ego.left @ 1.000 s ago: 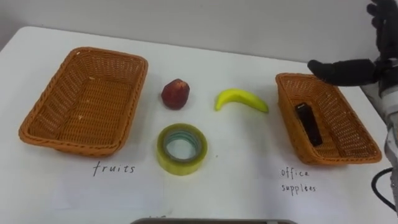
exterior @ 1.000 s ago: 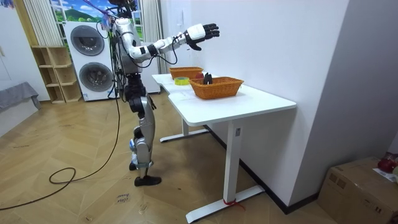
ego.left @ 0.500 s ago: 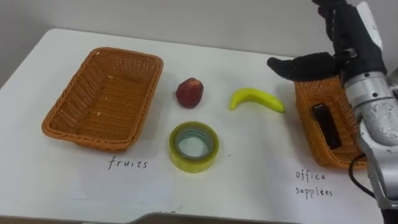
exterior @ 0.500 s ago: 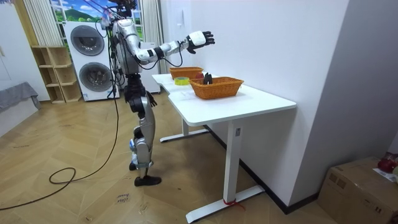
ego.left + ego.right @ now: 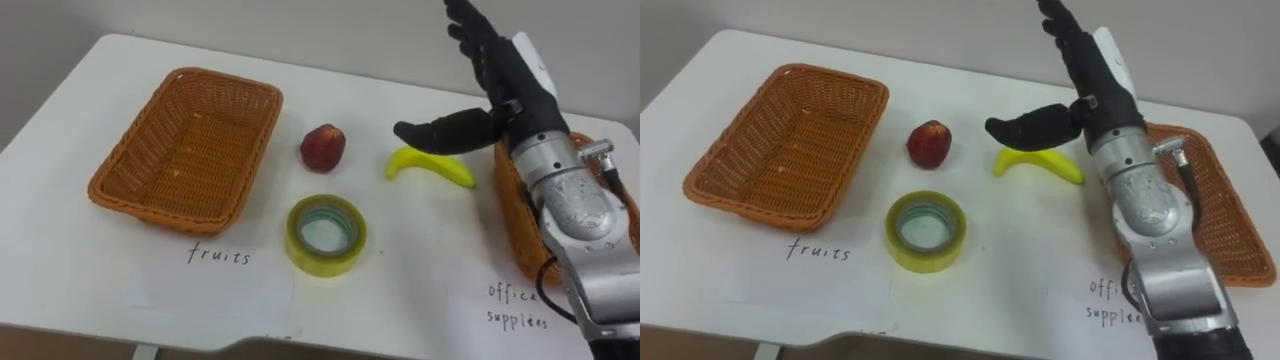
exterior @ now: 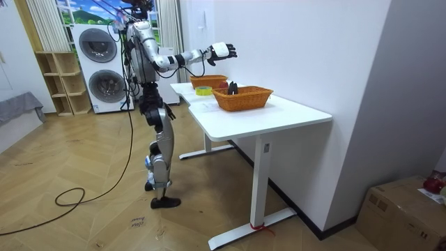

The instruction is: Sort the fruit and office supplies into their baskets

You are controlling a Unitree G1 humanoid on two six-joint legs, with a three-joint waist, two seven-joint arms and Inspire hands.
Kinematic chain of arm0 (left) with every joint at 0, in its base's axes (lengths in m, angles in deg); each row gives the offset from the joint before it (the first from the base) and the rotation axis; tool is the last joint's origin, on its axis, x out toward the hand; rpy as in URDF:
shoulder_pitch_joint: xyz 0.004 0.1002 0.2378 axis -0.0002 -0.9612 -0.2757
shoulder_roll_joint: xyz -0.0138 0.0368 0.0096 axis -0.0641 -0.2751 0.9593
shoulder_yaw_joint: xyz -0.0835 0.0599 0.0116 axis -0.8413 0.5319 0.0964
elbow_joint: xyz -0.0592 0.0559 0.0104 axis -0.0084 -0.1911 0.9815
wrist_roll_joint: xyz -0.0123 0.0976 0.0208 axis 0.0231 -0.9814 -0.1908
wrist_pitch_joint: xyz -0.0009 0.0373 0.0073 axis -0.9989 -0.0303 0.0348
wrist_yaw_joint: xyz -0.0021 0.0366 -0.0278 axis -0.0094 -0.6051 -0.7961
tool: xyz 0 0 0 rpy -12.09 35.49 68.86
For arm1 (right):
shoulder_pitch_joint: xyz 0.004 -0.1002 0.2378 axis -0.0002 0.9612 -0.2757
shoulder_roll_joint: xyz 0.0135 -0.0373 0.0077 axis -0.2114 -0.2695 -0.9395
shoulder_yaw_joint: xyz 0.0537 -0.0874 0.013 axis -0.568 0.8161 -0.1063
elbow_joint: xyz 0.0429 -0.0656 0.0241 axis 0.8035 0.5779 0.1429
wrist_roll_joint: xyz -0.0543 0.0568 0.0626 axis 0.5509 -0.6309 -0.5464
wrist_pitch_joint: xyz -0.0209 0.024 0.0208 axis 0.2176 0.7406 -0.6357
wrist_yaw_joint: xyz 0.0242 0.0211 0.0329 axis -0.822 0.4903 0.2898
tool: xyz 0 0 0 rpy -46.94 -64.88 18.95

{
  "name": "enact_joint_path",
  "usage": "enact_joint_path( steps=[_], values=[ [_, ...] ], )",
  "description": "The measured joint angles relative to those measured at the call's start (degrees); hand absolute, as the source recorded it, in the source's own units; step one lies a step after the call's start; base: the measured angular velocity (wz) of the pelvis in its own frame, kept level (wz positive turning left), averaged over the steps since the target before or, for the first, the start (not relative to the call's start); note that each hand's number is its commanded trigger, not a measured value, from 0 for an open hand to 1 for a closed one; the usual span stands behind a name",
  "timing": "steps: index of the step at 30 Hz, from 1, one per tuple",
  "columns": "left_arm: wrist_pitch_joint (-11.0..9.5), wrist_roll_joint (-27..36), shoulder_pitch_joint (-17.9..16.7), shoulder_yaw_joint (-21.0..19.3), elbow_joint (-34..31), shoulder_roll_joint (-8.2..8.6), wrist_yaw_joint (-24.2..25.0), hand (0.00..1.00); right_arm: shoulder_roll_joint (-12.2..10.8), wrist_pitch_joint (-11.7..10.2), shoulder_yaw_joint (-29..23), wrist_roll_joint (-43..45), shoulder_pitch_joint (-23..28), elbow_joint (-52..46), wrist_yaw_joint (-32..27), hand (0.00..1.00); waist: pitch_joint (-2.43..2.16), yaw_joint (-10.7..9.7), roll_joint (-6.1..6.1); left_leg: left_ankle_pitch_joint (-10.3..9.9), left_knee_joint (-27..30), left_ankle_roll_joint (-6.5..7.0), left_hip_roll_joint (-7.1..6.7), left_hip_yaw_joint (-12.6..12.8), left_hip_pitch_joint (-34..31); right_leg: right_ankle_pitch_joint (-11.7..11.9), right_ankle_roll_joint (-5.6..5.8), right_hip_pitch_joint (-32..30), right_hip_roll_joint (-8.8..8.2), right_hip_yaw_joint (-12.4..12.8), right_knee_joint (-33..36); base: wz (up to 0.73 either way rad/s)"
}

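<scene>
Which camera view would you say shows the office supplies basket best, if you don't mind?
The room view: the whole office supplies basket stands unobstructed, a dark item inside. In both eye views the robot's right arm covers much of it, more in the left eye view.

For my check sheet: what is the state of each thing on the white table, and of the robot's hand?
Left brown wicker basket: empty.
Round red apple: on the table, unsorted.
Curved yellow banana: on the table, not gripped.
Yellow tape roll: lying flat on the table.
Right brown wicker basket: holds a dark item.
Right hand: open, holding nothing.
</scene>
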Motion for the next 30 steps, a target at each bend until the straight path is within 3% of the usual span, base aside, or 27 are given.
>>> enact_joint_path(
  steps=[11,19,30],
  values=[
    [0.0,2.2,1.1,1.6,0.1,0.59,-1.5,0.00,-1.4,0.2,5.2,-0.4,0.0,5.4,2.5,0.00,0.05,1.4,0.08,0.1,0.0,0.04,-0.02,0.1,-0.1,0.0,0.01,0.1,-0.05,0.2,-0.9,0.00],
    [0.9,2.7,1.1,1.6,0.1,0.82,-1.5,0.00,-3.0,1.4,5.7,-0.2,0.0,8.9,2.7,0.00,0.24,1.3,0.40,0.1,0.0,0.05,0.16,0.1,-0.2,0.0,0.02,0.1,-0.13,0.3,-0.9,0.00],
    [1.1,2.8,1.4,2.1,0.1,1.00,-1.4,0.00,-4.5,1.6,7.5,1.8,0.0,13.0,3.6,0.00,-0.05,1.9,0.78,0.3,0.3,-0.06,-0.09,-0.4,-0.5,0.0,0.01,0.1,-0.09,0.1,-0.8,0.01]
  ],
)
